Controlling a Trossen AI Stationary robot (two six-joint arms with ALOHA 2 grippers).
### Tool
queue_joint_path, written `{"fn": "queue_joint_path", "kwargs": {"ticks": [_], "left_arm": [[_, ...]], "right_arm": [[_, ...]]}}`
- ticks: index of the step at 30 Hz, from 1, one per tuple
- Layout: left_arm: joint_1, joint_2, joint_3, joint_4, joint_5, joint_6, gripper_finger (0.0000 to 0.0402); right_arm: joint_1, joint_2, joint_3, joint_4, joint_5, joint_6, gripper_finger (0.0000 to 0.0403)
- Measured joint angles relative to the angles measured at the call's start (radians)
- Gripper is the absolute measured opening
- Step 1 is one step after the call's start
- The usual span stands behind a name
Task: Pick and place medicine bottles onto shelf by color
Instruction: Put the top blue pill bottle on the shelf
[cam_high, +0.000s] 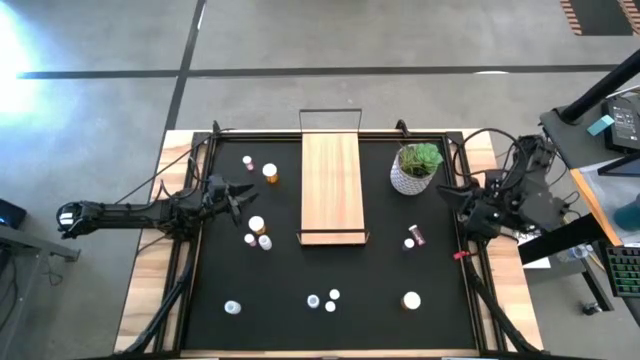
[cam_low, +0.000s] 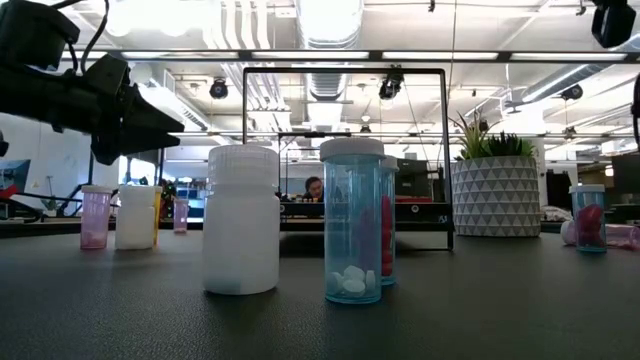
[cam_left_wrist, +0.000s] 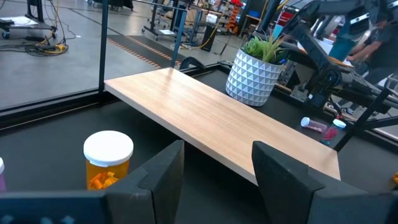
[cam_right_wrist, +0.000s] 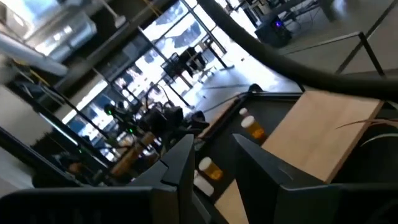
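Note:
The light-wood shelf (cam_high: 332, 185) lies flat at the table's middle, toward the far edge. Small bottles stand scattered on the black mat: an orange one (cam_high: 270, 172) and a pink one (cam_high: 247, 161) left of the shelf, an orange one (cam_high: 256, 225) nearer, and several pale ones (cam_high: 322, 300) by the near edge. A pink bottle (cam_high: 413, 236) lies on its side right of the shelf. My left gripper (cam_high: 243, 192) hovers open and empty left of the shelf, with an orange bottle (cam_left_wrist: 109, 158) beside it. My right gripper (cam_high: 447, 190) is open and empty at the right, near the plant.
A green plant in a white patterned pot (cam_high: 415, 168) stands right of the shelf, close to my right gripper. A thin dark wire frame (cam_high: 330, 112) rises at the shelf's far end. A white bottle (cam_low: 240, 220) and a clear blue one (cam_low: 352, 220) stand near the low camera.

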Motion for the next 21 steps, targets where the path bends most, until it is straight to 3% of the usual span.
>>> {"fn": "queue_joint_path", "kwargs": {"ticks": [5,11,21], "left_arm": [[0.0,0.0,0.0,0.0,0.0,0.0,0.0173],[0.0,0.0,0.0,0.0,0.0,0.0,0.0173],[0.0,0.0,0.0,0.0,0.0,0.0,0.0173]], "right_arm": [[-0.026,0.09,0.14,-0.254,-0.066,0.147,0.0098],[-0.136,0.201,0.227,-0.279,-0.189,0.14,0.0098],[-0.481,0.397,0.379,-0.527,-0.697,0.275,0.0098]]}}
